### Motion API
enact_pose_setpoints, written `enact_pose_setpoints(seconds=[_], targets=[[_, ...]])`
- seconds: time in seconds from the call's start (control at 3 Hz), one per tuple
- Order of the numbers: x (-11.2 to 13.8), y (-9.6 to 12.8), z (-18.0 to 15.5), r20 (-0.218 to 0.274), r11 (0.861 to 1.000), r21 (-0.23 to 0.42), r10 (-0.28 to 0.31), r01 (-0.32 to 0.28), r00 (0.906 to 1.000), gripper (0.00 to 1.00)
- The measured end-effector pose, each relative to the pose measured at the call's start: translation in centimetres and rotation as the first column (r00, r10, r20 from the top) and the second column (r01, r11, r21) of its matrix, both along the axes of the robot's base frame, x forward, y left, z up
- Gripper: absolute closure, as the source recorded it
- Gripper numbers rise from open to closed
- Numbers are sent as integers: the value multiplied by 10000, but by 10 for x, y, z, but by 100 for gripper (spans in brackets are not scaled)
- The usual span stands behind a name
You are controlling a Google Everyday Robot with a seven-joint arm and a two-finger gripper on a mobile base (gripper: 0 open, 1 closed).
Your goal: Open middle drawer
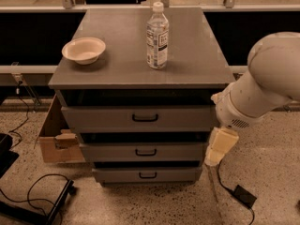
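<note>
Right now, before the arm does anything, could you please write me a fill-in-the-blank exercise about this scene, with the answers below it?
1. The grey cabinet has ___ drawers, each with a small black handle.
2. On its top, a water bottle stands upright, and nearer the picture's left edge sits a pale ___.
3. The gripper hangs just off the picture's ___ end of the middle drawer.

Answers: three; bowl; right.

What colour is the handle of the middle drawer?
Black handle, grey front, in the camera view. The pincer hangs right of the middle drawer.
</note>
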State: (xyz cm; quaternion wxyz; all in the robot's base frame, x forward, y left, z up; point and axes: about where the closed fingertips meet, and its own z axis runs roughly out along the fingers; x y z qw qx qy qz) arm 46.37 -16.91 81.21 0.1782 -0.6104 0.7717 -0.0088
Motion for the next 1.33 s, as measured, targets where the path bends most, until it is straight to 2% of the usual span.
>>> enact_pose_setpoints(seconds=[0.33, 0.67, 1.0, 1.33], targets=[[0, 2, -2, -127, 9996, 54, -274, 275, 9995, 0], [-4, 20, -26, -157, 9993, -298, 226, -231, 9996, 0], [-9, 41, -80, -343, 9941, -697, 803, -826, 9962, 0], [-6, 57, -135, -299, 9872, -1068, 1156, -1182, 9928, 0]])
